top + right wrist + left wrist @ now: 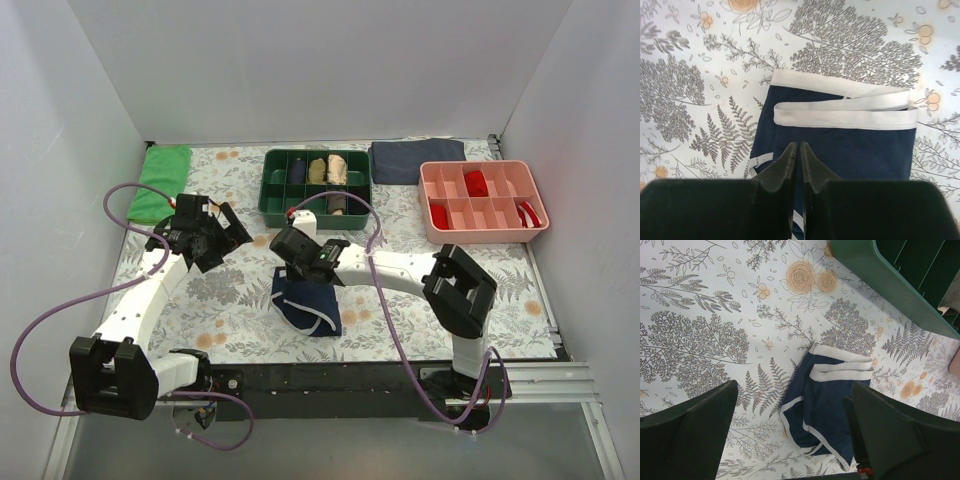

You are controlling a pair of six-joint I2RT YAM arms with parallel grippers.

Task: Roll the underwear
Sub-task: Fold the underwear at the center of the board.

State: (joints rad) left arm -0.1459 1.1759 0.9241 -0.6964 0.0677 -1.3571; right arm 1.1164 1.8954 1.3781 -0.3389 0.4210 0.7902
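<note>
The right gripper (796, 146) was fully closed over the underwear (850, 150), which lay on the table (235, 310) at lower centre of the top view. Whether it pinched fabric could not be determined. The left gripper (210, 238) stood wide open and empty at centre left.

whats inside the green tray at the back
The green tray holds rolled garments: a dark roll, a tan roll and a beige roll in the back row, another roll in front. The right arm hides part of the front row.
</note>
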